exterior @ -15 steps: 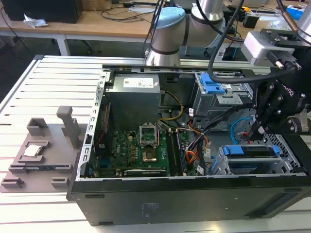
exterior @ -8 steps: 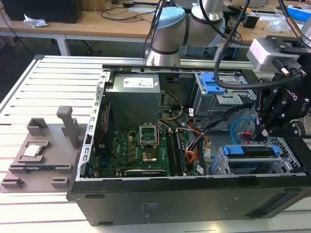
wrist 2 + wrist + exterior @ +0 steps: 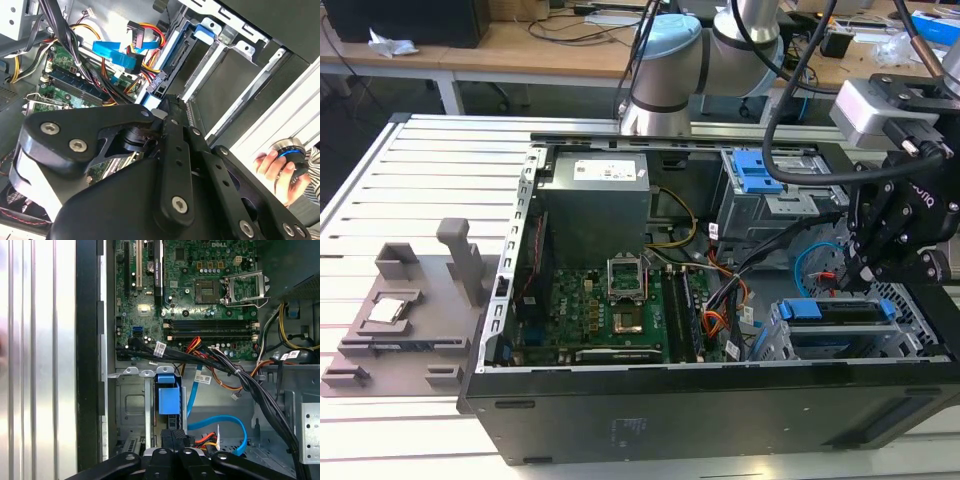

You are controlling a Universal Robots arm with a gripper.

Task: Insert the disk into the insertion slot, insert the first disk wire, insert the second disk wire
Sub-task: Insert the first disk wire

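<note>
The disk (image 3: 840, 313) in its blue carrier lies inside the insertion slot (image 3: 778, 342), the low silver cage at the case's front corner on the exterior view's right. My gripper (image 3: 848, 272) hangs at the disk's connector end. In the first wrist view its fingertips (image 3: 165, 439) are pressed together just past the carrier's blue tab (image 3: 168, 399). They are shut on a black connector (image 3: 157, 90) with red, yellow and black leads (image 3: 206, 440), held at the disk's edge. A blue flat disk wire (image 3: 226, 423) loops loose beside it.
The open computer case (image 3: 720, 400) lies on a slatted metal table (image 3: 410, 180). A taller cage with a blue latch (image 3: 756, 172) stands behind the disk. Black cable bundles (image 3: 240, 377) cross above the motherboard (image 3: 200, 300). A grey fixture (image 3: 410, 300) sits at the exterior view's left. A person's hand (image 3: 277, 167) holds a knob.
</note>
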